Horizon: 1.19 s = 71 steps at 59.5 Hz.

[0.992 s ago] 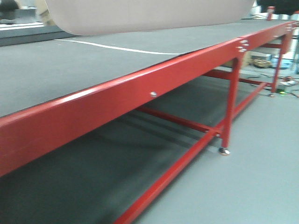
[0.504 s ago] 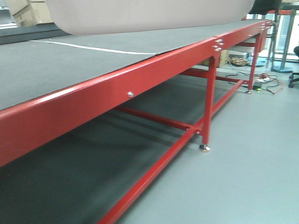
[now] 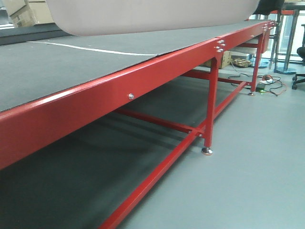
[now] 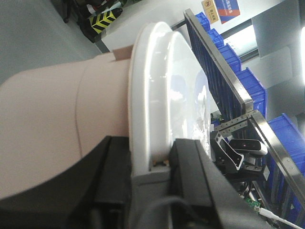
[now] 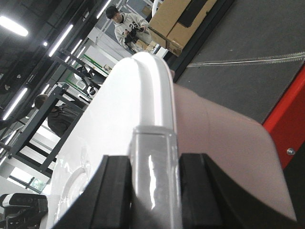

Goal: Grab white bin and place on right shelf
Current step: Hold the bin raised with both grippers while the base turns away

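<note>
bin: the white bin hangs between both arms. Its pale bottom fills the top of the front view, above the red-framed table, and as far as I can see it's not touching.
left side: the left gripper is pinching the rim of the white lid, one finger on each side of the edge.
right side: same deal, the right gripper is clamped on the grey latch piece at the opposite rim.
step: looks like the carry, I'd say. The placing isn't done yet.
shelf: a steel rack with blue bins shows past the lid in the left wrist view. Can't tell if that's the target.
tip: both grips are on the lid edge only, so go slow, keep the arms level and move them together, or the rim could slip.
tip 2: get the bin clear of the table before turning toward the shelf.
</note>
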Available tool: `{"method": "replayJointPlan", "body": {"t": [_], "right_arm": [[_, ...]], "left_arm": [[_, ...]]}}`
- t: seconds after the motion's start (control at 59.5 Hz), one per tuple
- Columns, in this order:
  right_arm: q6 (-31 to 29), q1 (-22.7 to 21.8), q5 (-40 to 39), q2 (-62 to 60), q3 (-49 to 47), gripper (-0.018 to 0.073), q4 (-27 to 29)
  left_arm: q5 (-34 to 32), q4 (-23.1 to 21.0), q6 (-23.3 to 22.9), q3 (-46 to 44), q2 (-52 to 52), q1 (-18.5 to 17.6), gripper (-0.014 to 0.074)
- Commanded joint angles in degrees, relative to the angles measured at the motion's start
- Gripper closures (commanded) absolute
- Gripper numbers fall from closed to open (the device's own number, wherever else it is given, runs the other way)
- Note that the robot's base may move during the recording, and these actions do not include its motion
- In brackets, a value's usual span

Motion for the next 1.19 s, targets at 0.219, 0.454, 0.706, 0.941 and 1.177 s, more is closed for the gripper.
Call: {"method": "replayJointPlan", "body": {"t": [0.219, 0.454, 0.706, 0.941, 1.177], "right_arm": [[-0.29, 0.75, 5.97, -2.28, -2.48, 0.0502, 7.52], [-0.29, 0.75, 5.97, -2.28, -2.48, 0.0502, 7.52], [-0.29, 0.75, 5.97, -2.28, -2.48, 0.0502, 7.52], [-0.29, 0.75, 5.97, -2.28, -2.48, 0.0502, 7.52], [-0.29, 0.75, 5.97, -2.28, -2.48, 0.0502, 7.52]], "left_arm": [[11.79, -4.72, 0.98, -2.05, -2.42, -1.31, 0.0713], [11.79, -4.72, 0.98, -2.05, -2.42, -1.31, 0.0713], [11.79, -4.72, 0.98, -2.05, -2.42, -1.31, 0.0713], [11.79, -4.72, 0.98, -2.05, -2.42, -1.31, 0.0713], [11.79, -4.72, 0.98, -2.05, -2.42, -1.31, 0.0713]]}}
